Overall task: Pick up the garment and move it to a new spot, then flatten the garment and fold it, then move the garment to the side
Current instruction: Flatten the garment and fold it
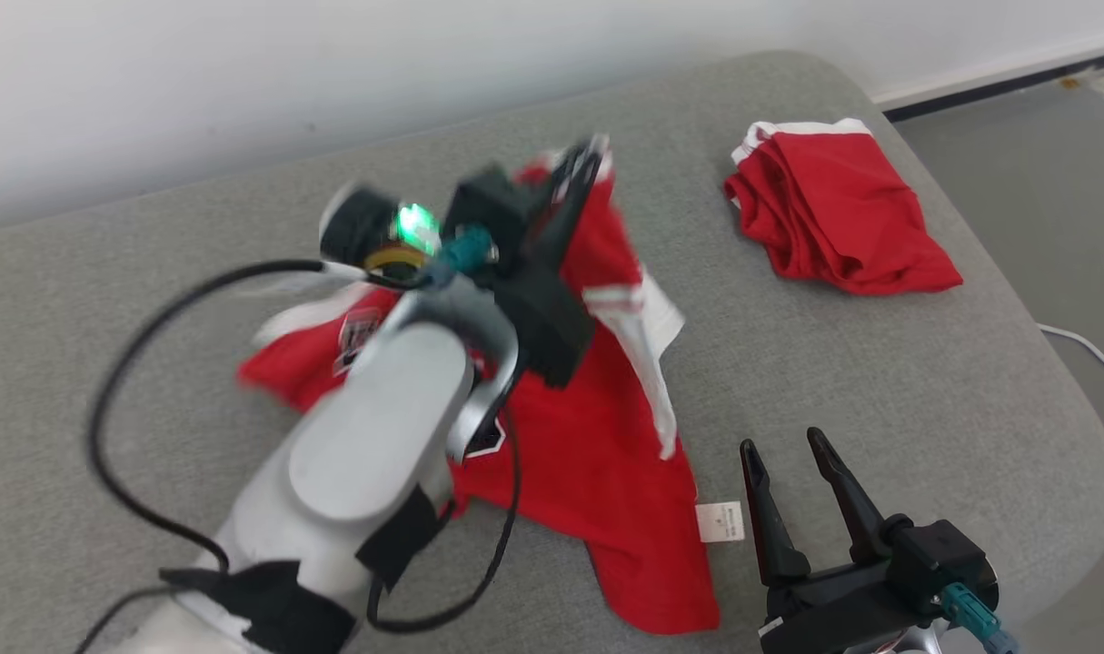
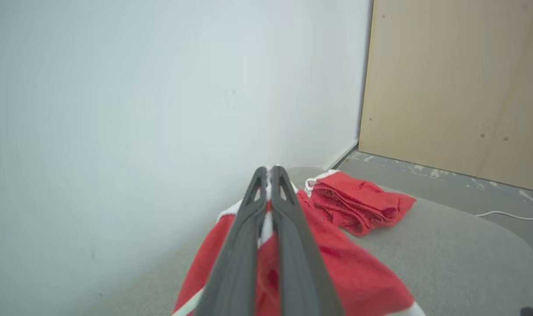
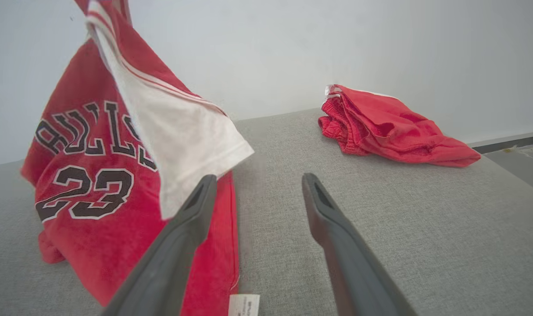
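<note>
Jersey [image 1: 588, 436] hangs pinched in left claw [image 2: 269, 169], right claw [image 1: 780, 440] gapes nearby.

Pale forearm [image 1: 370, 436], dark-fingered right tool [image 1: 781, 440]

Two red garments: one jersey [image 1: 606, 454] and one folded piece [image 1: 833, 209]. One white label [image 1: 721, 521] on the jersey. Two claws: the left claw [image 2: 268, 171] and the right claw [image 1: 781, 442]. One grey table top. One white cable [image 1: 1088, 350]. One wooden panel [image 2: 459, 87].
</note>
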`<state>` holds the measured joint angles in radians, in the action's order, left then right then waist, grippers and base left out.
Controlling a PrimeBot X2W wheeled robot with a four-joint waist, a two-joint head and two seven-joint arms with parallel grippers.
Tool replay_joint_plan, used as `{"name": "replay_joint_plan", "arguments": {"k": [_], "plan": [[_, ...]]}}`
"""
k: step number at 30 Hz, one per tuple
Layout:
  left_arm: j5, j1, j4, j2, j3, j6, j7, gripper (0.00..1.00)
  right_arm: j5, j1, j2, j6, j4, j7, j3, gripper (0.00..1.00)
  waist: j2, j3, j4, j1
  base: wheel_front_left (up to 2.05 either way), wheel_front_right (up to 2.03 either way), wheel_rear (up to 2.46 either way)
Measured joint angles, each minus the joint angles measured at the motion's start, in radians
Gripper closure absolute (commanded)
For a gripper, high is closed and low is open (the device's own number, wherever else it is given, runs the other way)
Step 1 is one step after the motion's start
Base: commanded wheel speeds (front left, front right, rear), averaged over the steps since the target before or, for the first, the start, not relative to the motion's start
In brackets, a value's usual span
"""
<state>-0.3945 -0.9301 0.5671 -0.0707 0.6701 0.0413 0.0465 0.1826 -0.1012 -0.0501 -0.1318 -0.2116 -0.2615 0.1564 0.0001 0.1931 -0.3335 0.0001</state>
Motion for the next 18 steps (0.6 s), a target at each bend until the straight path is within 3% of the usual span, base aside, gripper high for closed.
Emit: {"name": "replay_joint_plan", "arguments": {"k": [12,18], "plan": [[-0.083,-0.179,-0.181,0.017,-0.062,-0.057,0.154,1.0,-0.015,0.004,0.0,0.0,-0.008,0.0,-0.003,0.0,-0.0001,-0.031,0.054,0.0,0.0,0.0,0.0],[-0.188,-0.205,-0.275,0.021,-0.088,-0.144,0.189,1.0,-0.016,0.004,0.0,0.0,-0.015,0.0,-0.002,0.0,-0.0001,-0.045,0.079,-0.0001,0.0,0.0,0.0]]}}
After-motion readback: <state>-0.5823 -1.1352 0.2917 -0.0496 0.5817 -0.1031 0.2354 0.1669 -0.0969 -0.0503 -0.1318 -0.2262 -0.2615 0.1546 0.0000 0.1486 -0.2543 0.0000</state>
